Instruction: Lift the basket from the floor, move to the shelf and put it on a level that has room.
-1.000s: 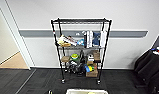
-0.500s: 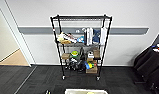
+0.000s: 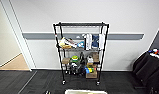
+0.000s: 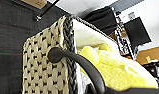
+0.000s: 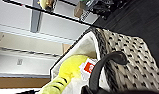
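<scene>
Grey carpet floor (image 3: 45, 82) before cluttered shelf (image 3: 81, 52), black-draped table (image 3: 147, 70) beside.

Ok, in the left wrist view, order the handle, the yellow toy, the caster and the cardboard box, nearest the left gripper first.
1. Handle, on the basket rim.
2. Yellow toy, inside the basket.
3. Caster and cardboard box, both beyond the basket; too close to call.

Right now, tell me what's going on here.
The robot faces the shelf against the wall, with the basket close in front of both wrist cameras and its pale edge low in the head view. A yellow soft item lies inside it. The shelf's top level looks bare; the lower tiers hold books and boxes. The basket is not yet on the shelf.
</scene>
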Available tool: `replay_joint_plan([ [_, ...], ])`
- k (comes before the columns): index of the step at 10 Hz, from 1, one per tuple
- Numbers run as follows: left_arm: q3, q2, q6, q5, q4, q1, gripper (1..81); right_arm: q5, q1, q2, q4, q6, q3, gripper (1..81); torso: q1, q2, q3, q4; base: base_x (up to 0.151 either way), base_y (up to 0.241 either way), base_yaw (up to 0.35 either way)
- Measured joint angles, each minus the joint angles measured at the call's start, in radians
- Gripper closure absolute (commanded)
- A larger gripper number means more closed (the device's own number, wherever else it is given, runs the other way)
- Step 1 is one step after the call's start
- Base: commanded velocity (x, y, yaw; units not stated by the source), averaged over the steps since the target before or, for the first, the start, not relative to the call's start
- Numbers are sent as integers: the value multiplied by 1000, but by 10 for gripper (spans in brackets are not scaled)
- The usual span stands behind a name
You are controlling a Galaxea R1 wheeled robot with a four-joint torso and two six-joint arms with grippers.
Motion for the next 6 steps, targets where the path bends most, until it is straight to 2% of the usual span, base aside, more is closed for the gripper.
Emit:
replay_joint_plan([
  [4, -8, 16, 0, 1, 0, 4, 811, 1, -4, 0, 0, 0, 0, 811, -3, 2, 1, 0, 0, 0, 0],
  [6, -21, 27, 0, 5, 0, 4, 811, 0, -6, 1, 0, 0, -1, 811, -3, 2, 21, 0, 0, 0, 0],
])
